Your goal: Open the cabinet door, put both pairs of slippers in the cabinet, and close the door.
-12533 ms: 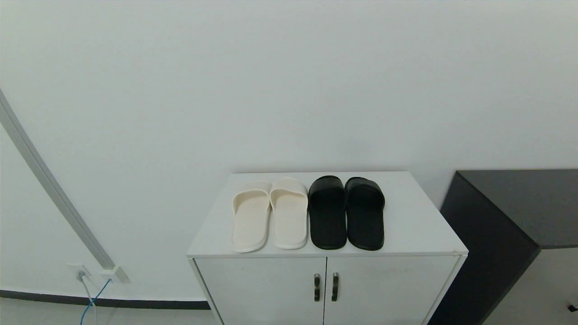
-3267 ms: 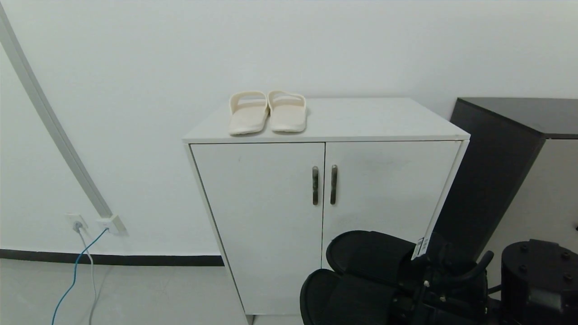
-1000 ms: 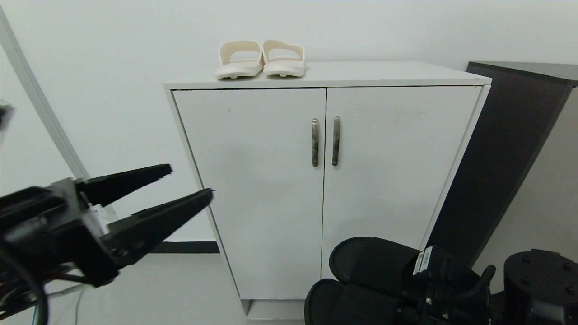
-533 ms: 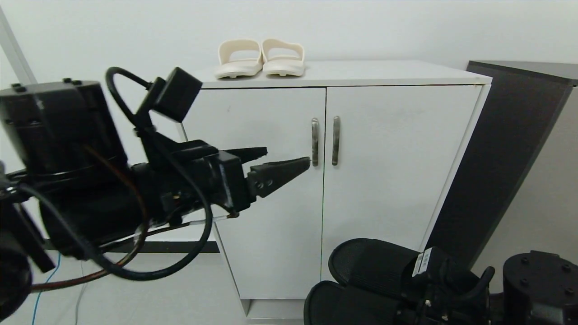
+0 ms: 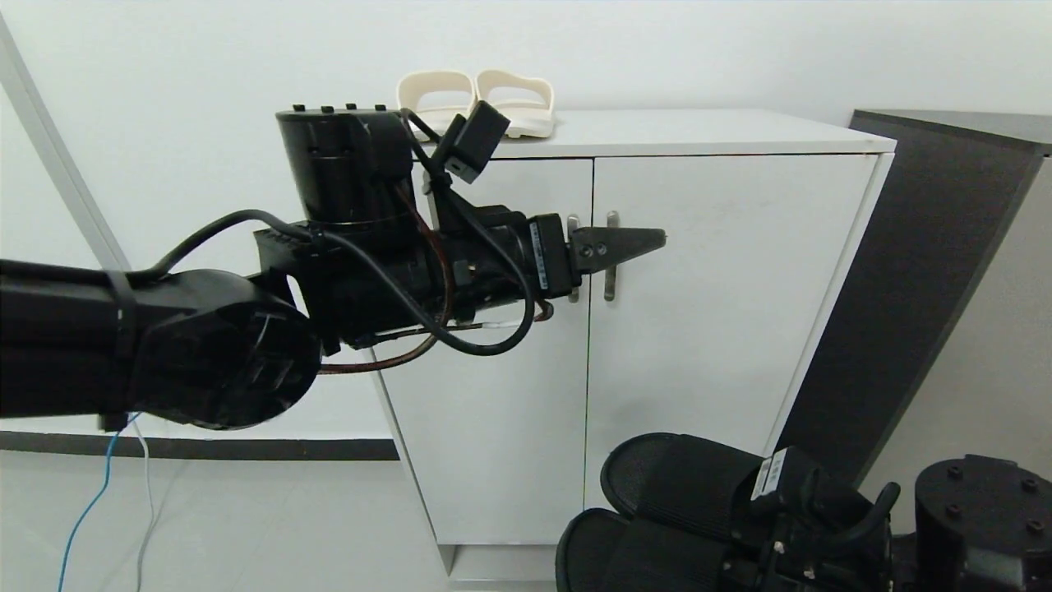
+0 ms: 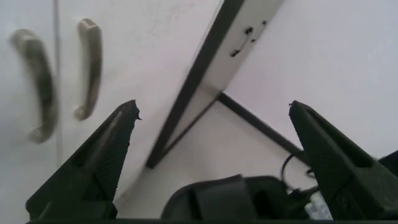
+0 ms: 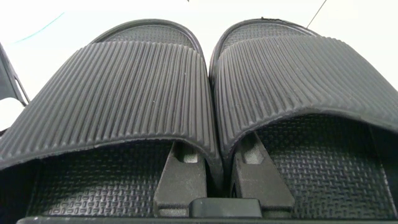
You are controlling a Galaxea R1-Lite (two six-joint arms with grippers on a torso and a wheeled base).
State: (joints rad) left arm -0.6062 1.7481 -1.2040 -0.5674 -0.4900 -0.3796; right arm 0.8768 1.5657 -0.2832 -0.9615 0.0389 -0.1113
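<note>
Left claw (image 5: 649, 240) is out at mid-frame in the head view, level with the two dark metal bar handles (image 5: 610, 284) where the doors of the white two-door cabinet (image 5: 723, 329) meet. Its black fingers (image 6: 102, 158) are spread wide with nothing between them. The handles lie just beside one finger, outside the gap; touching or not, I can't tell. Both doors are shut. Up on the cabinet's top surface, upper centre of the frame, the pair of cream open-toe plastic slippers (image 5: 530, 125) stands side by side toward the left end. Down at lower right, the right claw (image 7: 217, 171) is clamped on the pair of black ribbed-strap rubber slippers (image 5: 657, 493). Its fingers are tucked under the straps, pinching the two inner side walls together, and the pair hangs low in front of the right door.
</note>
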